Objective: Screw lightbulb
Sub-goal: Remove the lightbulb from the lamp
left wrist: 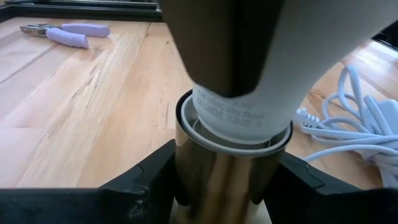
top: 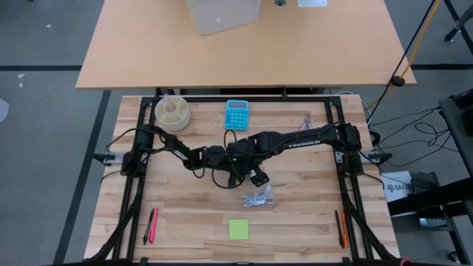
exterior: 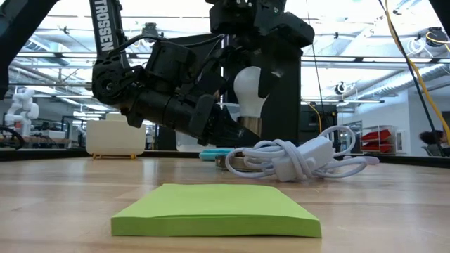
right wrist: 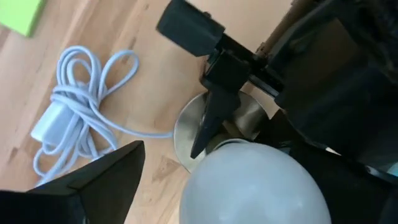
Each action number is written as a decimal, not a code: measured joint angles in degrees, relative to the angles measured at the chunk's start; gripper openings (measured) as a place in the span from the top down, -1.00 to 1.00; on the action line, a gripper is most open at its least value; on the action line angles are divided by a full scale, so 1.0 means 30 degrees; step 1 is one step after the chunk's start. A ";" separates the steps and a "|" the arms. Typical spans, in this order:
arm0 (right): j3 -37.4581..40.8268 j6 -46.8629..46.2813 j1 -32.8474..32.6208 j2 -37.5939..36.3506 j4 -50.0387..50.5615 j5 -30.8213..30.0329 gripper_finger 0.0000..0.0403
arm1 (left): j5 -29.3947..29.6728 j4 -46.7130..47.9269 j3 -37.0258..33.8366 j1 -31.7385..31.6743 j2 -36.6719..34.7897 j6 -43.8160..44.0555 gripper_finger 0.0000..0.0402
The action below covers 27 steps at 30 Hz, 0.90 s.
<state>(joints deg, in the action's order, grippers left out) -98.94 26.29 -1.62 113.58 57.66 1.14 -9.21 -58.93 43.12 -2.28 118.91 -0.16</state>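
White and frosted, the lightbulb (exterior: 250,93) stands upright, base down in the metal socket (left wrist: 231,180) that the left pincer (left wrist: 227,186) clamps at the counter's middle, globe directly under the right pincer (right wrist: 186,162), which straddles it wide open, holding nothing.

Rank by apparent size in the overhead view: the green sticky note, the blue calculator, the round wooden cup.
1. wooden cup
2. blue calculator
3. green sticky note
Cup and calculator look close, so that order is unsure.

grey floor (top: 44,111), tan desk (top: 244,59) beyond the work table, bright ceiling lights (exterior: 63,49), open hall
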 joint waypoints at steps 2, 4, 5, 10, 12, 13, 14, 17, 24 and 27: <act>0.0000 -0.0547 -0.0039 0.0000 -0.0035 -0.0230 -0.97 | 0.0066 0.0011 0.0018 -0.0015 0.0000 0.0007 0.02; 0.0000 -0.1134 -0.0046 0.0000 -0.0101 -0.0233 -0.98 | 0.0072 0.0011 0.0025 -0.0015 0.0000 0.0007 0.02; -0.0007 -0.1406 -0.0046 0.0000 -0.0132 -0.0230 -0.98 | 0.0072 0.0011 0.0025 -0.0015 0.0000 0.0014 0.02; -0.0036 -0.3022 -0.0036 0.0000 -0.0236 -0.0470 -0.98 | 0.0075 0.0017 0.0033 -0.0014 0.0000 -0.0159 0.02; -0.0043 -0.3590 0.0063 0.0000 -0.0624 -0.0901 -0.98 | 0.0028 0.0095 0.0054 0.0069 0.0018 -0.0256 0.02; -0.0078 -0.3876 0.0090 0.0000 -0.0682 -0.1070 -0.98 | -0.0062 0.0137 0.0068 0.0073 0.0022 -0.0269 0.02; -0.0080 -0.4146 0.0107 -0.0017 -0.0594 -0.1253 -0.98 | -0.0081 0.0144 0.0062 0.0073 0.0022 -0.0239 0.02; -0.0073 -0.4558 0.0024 -0.0007 -0.0412 -0.1413 -0.98 | -0.0096 0.0113 0.0062 0.0063 0.0022 -0.0224 0.02; -0.0073 -0.5709 0.0051 -0.0007 0.0107 -0.0944 -0.98 | -0.0081 0.0098 0.0054 0.0051 0.0022 -0.0099 0.02; -0.0058 -0.6574 0.0023 -0.0007 0.0430 -0.0864 -0.98 | -0.0064 0.0084 0.0040 0.0044 0.0022 -0.0071 0.02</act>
<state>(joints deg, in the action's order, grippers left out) -99.11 6.57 -1.55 113.56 58.95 -1.45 -9.40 -58.67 43.24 -2.15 118.98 -0.38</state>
